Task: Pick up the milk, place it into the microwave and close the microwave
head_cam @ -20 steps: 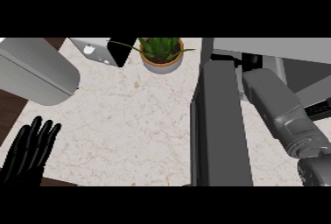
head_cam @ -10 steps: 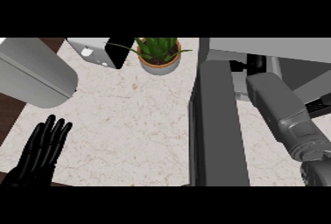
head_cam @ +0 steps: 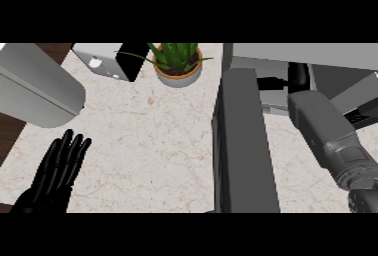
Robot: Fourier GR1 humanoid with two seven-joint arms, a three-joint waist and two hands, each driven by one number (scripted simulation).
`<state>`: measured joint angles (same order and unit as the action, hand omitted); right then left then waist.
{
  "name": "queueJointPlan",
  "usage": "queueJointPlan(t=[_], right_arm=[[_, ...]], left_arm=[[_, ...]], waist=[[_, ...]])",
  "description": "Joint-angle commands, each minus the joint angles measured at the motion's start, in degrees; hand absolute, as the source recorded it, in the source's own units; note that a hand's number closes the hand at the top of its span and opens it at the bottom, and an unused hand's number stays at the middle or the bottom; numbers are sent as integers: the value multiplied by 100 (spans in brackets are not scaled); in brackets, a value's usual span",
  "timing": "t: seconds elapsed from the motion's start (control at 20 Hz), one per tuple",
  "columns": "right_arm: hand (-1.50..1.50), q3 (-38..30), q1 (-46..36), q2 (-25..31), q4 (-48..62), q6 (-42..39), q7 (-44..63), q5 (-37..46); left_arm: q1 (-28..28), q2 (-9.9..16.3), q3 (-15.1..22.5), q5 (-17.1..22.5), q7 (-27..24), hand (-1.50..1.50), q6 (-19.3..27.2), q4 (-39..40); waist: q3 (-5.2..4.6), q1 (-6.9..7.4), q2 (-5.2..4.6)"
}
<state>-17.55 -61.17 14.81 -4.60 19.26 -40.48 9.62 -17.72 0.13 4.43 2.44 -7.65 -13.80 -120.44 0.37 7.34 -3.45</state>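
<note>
The microwave (head_cam: 310, 52) stands at the right with its dark door (head_cam: 240, 150) swung open toward me. My right forearm (head_cam: 325, 135) reaches up past the door into the microwave's opening. Only the black back of my right hand (head_cam: 298, 76) shows there, and what it holds is hidden. The milk shows nowhere in this view. My left hand (head_cam: 57, 172) lies open and flat over the pale counter (head_cam: 148, 145) at the lower left, holding nothing.
A potted green plant (head_cam: 177, 62) stands at the back of the counter beside the door. A small grey and black box (head_cam: 111, 62) sits left of it. A large grey rounded body (head_cam: 33, 85) fills the upper left. Dark floor shows past the counter's left edge (head_cam: 11, 130).
My left hand has slid up and to the right onto the counter. My right forearm has shifted slightly rightward, away from the door's edge.
</note>
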Motion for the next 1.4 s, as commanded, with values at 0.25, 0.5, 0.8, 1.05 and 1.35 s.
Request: queueJointPlan(t=[0.25, 0.5, 0.8, 1.05, 1.35], right_arm=[[-150, -196, 436, -327, -47, -169, -452, -187], [-150, -223, 807, -236, -66, -1022, -808, -237], [-150, -272, 1038, -460, -176, -1404, -1065, -323], [-150, -273, 1459, -574, -315, -1724, -1343, -395], [-150, -56, 2095, -664, -723, -1875, -1720, -327]], left_arm=[[68, -13, 442, -271, 70, -150, 181, 157], [374, -7, 463, -216, 244, -150, 116, 414], [655, -12, 713, -283, 114, -150, 101, 948], [861, 261, 778, -362, -11, 150, -392, 1423], [1231, 9, 1318, -1112, -229, 150, -190, 2042]], waist=[[-5, -144, 77], [-8, -345, 128], [-20, -477, 214], [-30, -626, 292], [-36, -737, 340]])
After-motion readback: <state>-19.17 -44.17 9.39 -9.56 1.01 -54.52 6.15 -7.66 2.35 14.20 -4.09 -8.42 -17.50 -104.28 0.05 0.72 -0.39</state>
